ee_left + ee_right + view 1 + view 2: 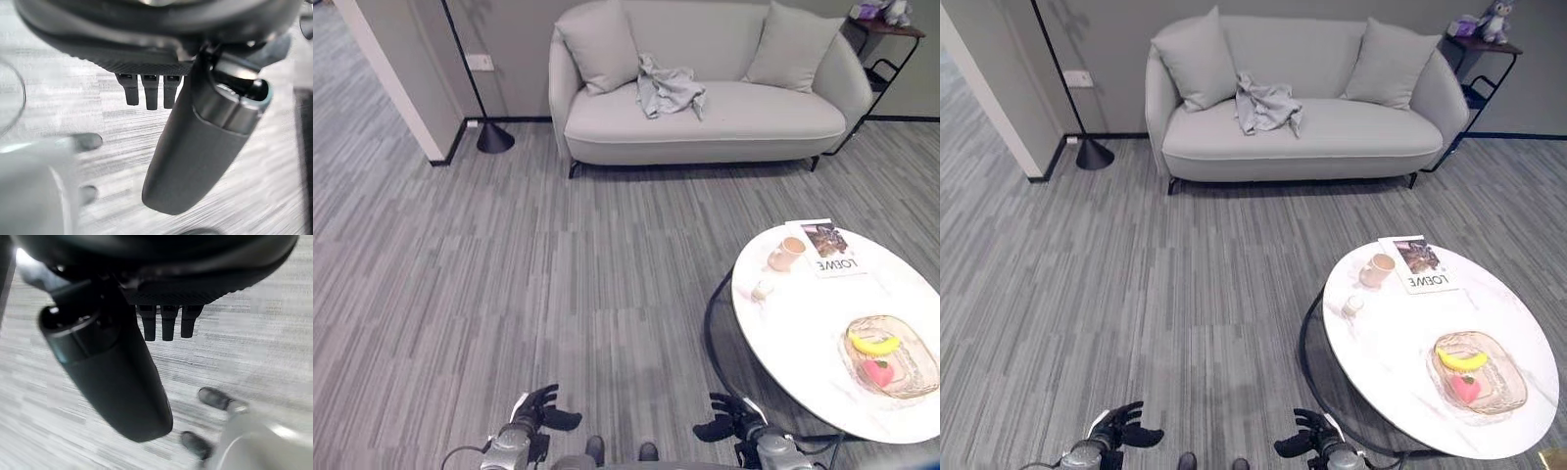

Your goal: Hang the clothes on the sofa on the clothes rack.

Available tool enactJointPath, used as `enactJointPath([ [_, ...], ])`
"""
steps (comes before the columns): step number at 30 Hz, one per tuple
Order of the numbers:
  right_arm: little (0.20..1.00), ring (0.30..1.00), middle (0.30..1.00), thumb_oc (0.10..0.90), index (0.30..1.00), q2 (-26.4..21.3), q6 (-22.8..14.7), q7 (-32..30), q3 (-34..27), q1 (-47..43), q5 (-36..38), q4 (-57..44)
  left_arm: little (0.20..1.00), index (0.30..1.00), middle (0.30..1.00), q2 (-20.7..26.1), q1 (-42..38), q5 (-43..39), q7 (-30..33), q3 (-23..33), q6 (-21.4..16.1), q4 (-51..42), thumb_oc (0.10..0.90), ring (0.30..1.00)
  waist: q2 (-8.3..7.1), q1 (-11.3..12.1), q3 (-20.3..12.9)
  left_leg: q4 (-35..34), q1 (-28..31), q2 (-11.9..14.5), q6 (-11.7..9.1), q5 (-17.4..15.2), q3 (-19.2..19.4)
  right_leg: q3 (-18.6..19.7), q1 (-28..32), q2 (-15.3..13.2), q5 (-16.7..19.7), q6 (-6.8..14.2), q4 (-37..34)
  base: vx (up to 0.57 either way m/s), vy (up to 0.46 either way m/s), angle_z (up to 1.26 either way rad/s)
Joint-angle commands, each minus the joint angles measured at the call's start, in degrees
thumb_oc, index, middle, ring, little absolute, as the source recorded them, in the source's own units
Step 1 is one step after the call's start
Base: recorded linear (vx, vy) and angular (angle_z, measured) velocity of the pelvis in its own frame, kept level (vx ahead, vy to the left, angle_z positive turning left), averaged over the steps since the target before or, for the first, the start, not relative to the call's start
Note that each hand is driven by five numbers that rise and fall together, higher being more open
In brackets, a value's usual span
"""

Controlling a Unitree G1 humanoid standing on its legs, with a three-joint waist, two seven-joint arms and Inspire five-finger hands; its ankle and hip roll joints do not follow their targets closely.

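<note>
A crumpled light grey garment [668, 91] lies on the seat of the pale grey sofa [705, 127], left of its middle and beside the left cushion [598, 46]. Both hands hang low over the carpet, far from the sofa. My left hand [540, 409] shows at the bottom left with relaxed fingers and holds nothing. Opposite it my right hand [729, 420] sits at the bottom right, also with fingers spread and empty. In the left wrist view the straight fingers [149, 90] and thumb [195, 152] hover above the floor. The right wrist view has the thumb [112, 377] likewise free.
A round white table [803, 333] stands at the right, carrying a cup [787, 253], a magazine [830, 247] and a woven basket of fruit [889, 354]. A floor lamp's base [495, 137] sits left of the sofa by a wall corner [401, 78]. A dark side shelf [886, 49] stands right of the sofa.
</note>
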Motion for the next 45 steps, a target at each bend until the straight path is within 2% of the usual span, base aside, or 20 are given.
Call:
enactJointPath([
  [1, 0.9, 0.9, 0.9, 0.8, 0.9, -1.4, -2.0, -0.9, -1.2, 0.6, 1.7, -5.1, 0.9, 0.9, 0.9, -0.2, -0.2, -3.8, -0.5, -0.1, -1.7, -1.8, 0.8, 0.9, 0.51, 0.5, -0.5, -2.0, 0.6, 1.3, 4.3, -4.4, 1.1, 6.7, 7.1, -1.0, 8.6, 4.8, -5.7, 0.42, -0.055, 0.16],
  [4, 0.9, 0.9, 0.9, 0.8, 0.9, -1.1, -2.8, -0.9, -2.7, 1.0, 1.3, -4.3, 0.9, 0.9, 0.9, 1.1, 0.9, -4.7, -1.4, 0.8, -2.1, -5.3, 0.8, 0.9, 0.82, 3.4, -2.3, -32.8, 2.3, 1.8, 4.4, -1.6, 2.0, 8.6, 11.3, -0.1, 8.8, 5.3, -7.8, 0.63, 0.119, -0.17],
  [6, 0.9, 0.9, 0.9, 0.8, 0.9, -1.2, -2.8, -1.3, -2.5, 0.1, 1.3, -3.0, 0.9, 0.9, 0.9, 1.7, 0.8, -5.4, -1.0, 1.0, -2.0, -6.0, 0.8, 0.9, 1.04, 5.2, -3.1, -42.6, -0.5, 1.7, 4.4, -0.9, 2.7, 8.1, 13.2, -0.1, 8.2, 5.1, -8.1, 0.61, 0.191, -0.3],
  [8, 0.9, 0.9, 0.9, 0.8, 0.9, -0.3, -2.6, -0.2, -2.9, 0.1, 1.5, -2.8, 0.9, 0.9, 0.9, 2.9, 2.0, -5.2, -1.7, 2.8, -2.0, -5.4, 0.8, 0.9, 0.62, 6.1, -6.7, -44.2, 2.7, 1.2, 3.4, 3.3, 2.5, 9.4, 15.6, -2.3, 10.0, 4.7, -6.7, 0.68, 0.284, -0.33],
  [12, 0.9, 0.9, 0.9, 0.8, 0.9, -0.2, -2.7, 0.4, -3.2, 1.0, 1.1, -2.0, 0.9, 0.9, 0.9, 3.8, 3.2, -3.8, -1.4, 3.6, -2.3, -3.0, 0.8, 0.9, 0.16, 6.0, -11.4, -43.8, 6.3, -0.1, 3.5, 4.4, 2.0, 9.8, 14.8, -5.5, 12.1, 3.9, 2.7, 0.58, 0.305, -0.53],
  [16, 0.9, 0.9, 0.9, 0.8, 0.9, -1.7, -2.5, 0.5, -2.4, 0.7, 0.3, -3.9, 0.9, 0.9, 0.9, 4.2, 3.9, -4.8, -0.8, 4.6, -2.4, -3.9, 0.8, 0.9, 5.1, 4.0, -8.2, -44.2, 20.7, 1.0, 3.7, 3.5, 0.9, 5.5, 3.8, -4.4, 10.4, 1.5, 26.7, 0.61, 0.335, -0.3],
  [19, 0.9, 0.9, 0.9, 0.8, 0.9, -2.8, -2.8, 0.5, -3.1, 1.3, 0.1, -5.1, 0.9, 0.9, 0.9, 3.7, 4.5, -5.6, -0.3, 5.6, -3.3, -4.5, 0.8, 0.9, 5.61, 2.9, -7.1, -44.2, 25.8, 1.2, 3.7, 1.9, 0.1, 3.7, -1.0, -3.1, 7.9, 3.8, 18.2, 0.52, 0.055, -0.04],
  [21, 0.9, 0.9, 0.9, 0.8, 0.9, -3.6, -2.6, 0.7, -4.0, 2.5, 0.7, -7.0, 0.9, 0.9, 0.9, 4.0, 5.2, -7.4, -0.1, 4.8, -3.6, -5.1, 0.8, 0.9, 5.81, -2.4, -4.2, -44.2, 32.8, 1.2, 5.4, -1.1, -2.6, 3.7, -14.3, 2.4, 9.4, 7.0, -7.5, 1.11, -0.093, 0.21],
  [24, 0.9, 0.9, 0.9, 0.8, 0.9, -2.6, -2.9, 1.3, -4.8, 4.9, 0.7, -5.3, 0.9, 0.9, 0.9, 2.5, 5.1, -7.8, -0.4, 4.4, -3.0, -3.7, 0.8, 0.9, 5.95, -5.8, -5.8, -44.0, 39.2, 5.9, 6.3, 0.3, -4.7, 4.8, -15.4, 4.9, 11.5, 8.4, -7.4, 1.02, -0.334, 1.44],
  [25, 0.9, 0.9, 0.9, 0.8, 0.9, -2.3, -2.9, 1.1, -5.1, 4.9, 0.2, -4.3, 0.9, 0.9, 0.9, 2.2, 5.5, -7.6, -1.1, 3.5, -2.6, -4.5, 0.8, 0.9, 3.84, -5.2, -6.2, -27.1, 34.4, 5.3, 6.3, 0.3, -2.3, 5.2, -11.4, 2.6, 12.7, 8.5, -7.2, 1.31, -0.783, 1.15],
  [27, 0.9, 0.9, 0.9, 0.8, 0.9, -3.0, -2.3, -0.1, -3.5, 2.8, 0.9, -3.3, 0.9, 0.9, 0.9, 2.1, 4.4, -7.2, -2.1, 1.5, -2.4, -6.5, 0.8, 0.9, -1.42, -1.0, -1.4, 10.4, 11.9, 0.9, 7.9, -6.4, -0.3, 5.0, -2.4, -1.0, 13.2, 6.5, -7.0, 0.71, -0.674, 1.38],
  [28, 0.9, 0.9, 0.9, 0.8, 0.9, -3.0, -2.2, -0.3, -3.2, 2.2, 0.9, -2.8, 0.9, 0.9, 0.9, 2.2, 4.0, -7.3, -2.1, 1.5, -2.5, -6.5, 0.8, 0.9, -0.75, -0.3, -0.6, 12.6, 8.7, -0.6, 7.6, -7.2, -0.2, 5.4, -0.9, 0.0, 12.9, 6.2, -7.1, 0.64, -0.331, 0.92],
  [29, 0.9, 0.9, 0.9, 0.8, 0.9, -2.8, -2.4, -0.4, -2.8, 1.6, 0.7, -2.7, 0.9, 0.9, 0.9, 2.2, 3.7, -7.9, -2.3, 1.7, -2.9, -6.0, 0.8, 0.9, -0.82, 1.5, -1.5, 3.5, 5.3, -3.6, 7.1, -5.0, 0.0, 7.1, 1.9, 0.9, 12.4, 6.1, -7.7, 0.56, -0.078, -0.04],
  [33, 0.9, 0.9, 0.9, 0.8, 0.9, -3.7, -3.0, -1.1, -2.6, 0.4, 1.3, -3.0, 0.9, 0.9, 0.9, 2.9, 4.8, -7.9, -2.7, 0.8, -2.5, -9.1, 0.8, 0.9, 1.12, 6.0, -2.4, -40.8, 4.8, -2.4, 6.5, -0.4, 2.6, 6.7, 9.4, 3.3, 10.2, 6.7, -8.1, 0.78, 0.005, -1.6],
  [35, 0.9, 0.9, 0.9, 0.8, 0.9, -3.2, -3.2, -0.8, -2.4, -0.3, 1.2, -2.7, 0.9, 0.9, 0.9, 3.5, 5.4, -6.6, -3.3, 1.0, -2.1, -9.0, 0.8, 0.9, 2.14, 6.7, -5.4, -43.1, 9.6, 0.0, 4.5, 2.5, 3.6, 4.7, 13.2, 0.8, 10.2, 6.0, -6.9, 0.95, 0.308, -0.07],
  [36, 0.9, 0.9, 0.9, 0.8, 0.9, -2.8, -2.9, -0.2, -2.1, -0.5, 0.5, -3.4, 0.9, 0.9, 0.9, 4.0, 6.6, -4.8, -2.8, 2.7, -2.7, -7.9, 0.8, 0.9, 3.99, 5.3, -8.9, -44.2, 18.1, 2.4, 4.0, 4.2, 4.3, 2.2, 9.4, -3.6, 9.6, 3.7, 13.1, 0.88, 0.488, -0.09],
  [37, 0.9, 0.9, 0.9, 0.8, 0.9, -2.9, -2.7, -0.1, -2.3, -0.5, 0.4, -3.9, 0.9, 0.9, 0.9, 4.4, 6.7, -4.8, -2.6, 3.0, -2.9, -7.7, 0.8, 0.9, 4.48, 4.8, -8.5, -44.2, 20.2, 2.4, 4.0, 3.5, 3.9, 1.8, 7.4, -4.2, 8.5, 3.4, 15.8, 0.82, 0.431, -0.52],
  [40, 0.9, 0.9, 0.9, 0.8, 0.9, -10.3, -1.8, -2.7, 1.5, -2.3, -2.1, -1.0, 0.9, 0.9, 0.9, 7.5, 6.7, -1.7, 0.7, 3.1, -1.0, -1.6, 0.8, 0.9, 5.69, 2.7, -6.5, -44.2, 24.4, 3.7, 4.2, 1.8, 4.5, -2.1, 3.8, -9.3, 6.6, 4.3, -3.8, 0.28, -0.09, -1.29],
  [41, 0.9, 0.9, 0.9, 0.8, 0.9, -6.2, -2.0, -1.4, -1.3, -1.1, -2.1, -0.1, 0.9, 0.9, 0.9, 8.6, 6.6, -4.0, -0.3, 1.3, -2.7, -3.3, 0.8, 0.9, 3.72, 4.1, -6.9, -44.2, 24.5, 2.1, 4.5, -0.6, 3.1, -0.1, 4.4, -9.4, 6.9, 4.1, -5.9, 0.21, -0.176, 1.02],
  [45, 0.9, 0.9, 0.9, 0.8, 0.9, -5.3, -2.1, -1.1, -4.7, 1.5, -0.1, -1.6, 0.9, 0.9, 0.9, 3.8, 7.1, -7.8, -0.9, 5.5, -3.8, -11.7, 0.8, 0.9, 3.7, 2.5, -7.4, -44.2, 23.8, 4.3, 3.9, -1.7, 3.2, -1.7, 3.2, -9.1, 7.7, 6.4, -8.1, 0.1, -0.206, 0.49],
])
